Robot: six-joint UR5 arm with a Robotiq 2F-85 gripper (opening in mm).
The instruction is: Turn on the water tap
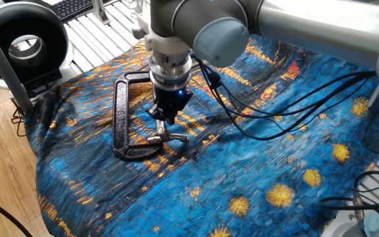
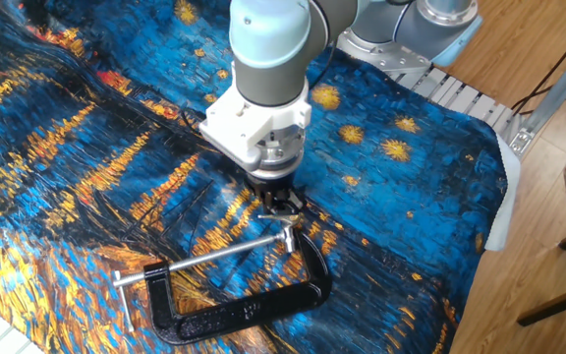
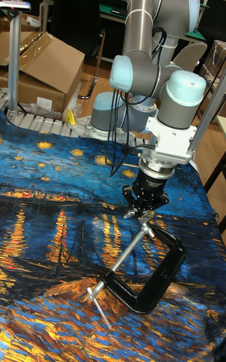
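A black C-clamp [image 1: 119, 118] [image 2: 263, 305] [image 3: 157, 280] lies flat on the blue painted cloth, its long silver screw [image 2: 204, 258] running across its mouth. The water tap [image 1: 167, 136] [image 2: 286, 234] [image 3: 147, 229] is a small silver piece held at the clamp's jaw, with a short lever sticking out. My gripper [image 1: 164, 119] [image 2: 279, 205] [image 3: 142, 212] points straight down just above the tap. Its fingers stand slightly apart, and nothing shows between them. I cannot tell whether the fingertips touch the tap.
Black cables [image 1: 268, 125] trail from the wrist over the cloth. A black ring-shaped device [image 1: 24, 41] stands on the slatted table edge at the back left. In the tall fixed view, cardboard boxes [image 3: 44, 73] lie beyond the table.
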